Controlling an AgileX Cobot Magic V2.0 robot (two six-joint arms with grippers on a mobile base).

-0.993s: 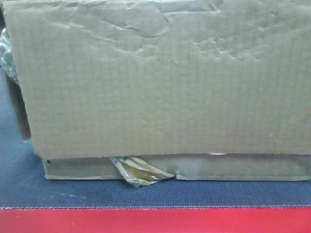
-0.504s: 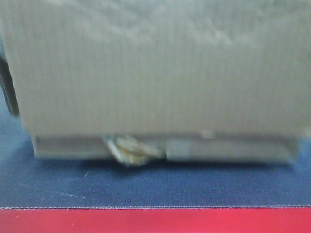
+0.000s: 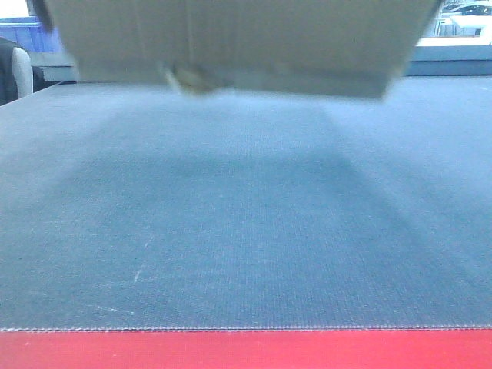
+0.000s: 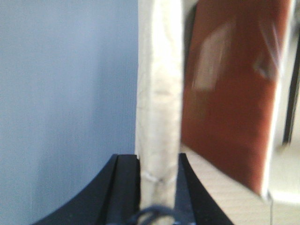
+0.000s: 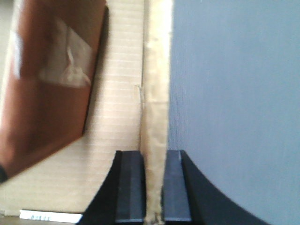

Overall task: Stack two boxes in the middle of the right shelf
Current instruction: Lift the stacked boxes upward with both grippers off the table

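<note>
— What's changed since a second ago?

— The wide flat thin brown cardboard box (image 3: 307, 81), with the large brown corrugated cardboard box (image 3: 231, 31) on it, has risen off the grey felt-like surface (image 3: 246, 231). They filled the front view then.

— And the fingers?

— The left gripper (image 4: 157, 161) is clenched on the flat box's pale edge. The right gripper (image 5: 153, 157) pinches the opposite edge likewise.

— Front view, near to far?

— Red edge (image 3: 246, 350) at six o'clock, grey felt beyond it. Both boxes hang blurred at twelve o'clock, clear of the felt, the crumpled yellowish tape scrap (image 3: 192, 77) at eleven. Farthest, at ten o'clock, something blue (image 3: 23, 34), possibly a crate.
</note>
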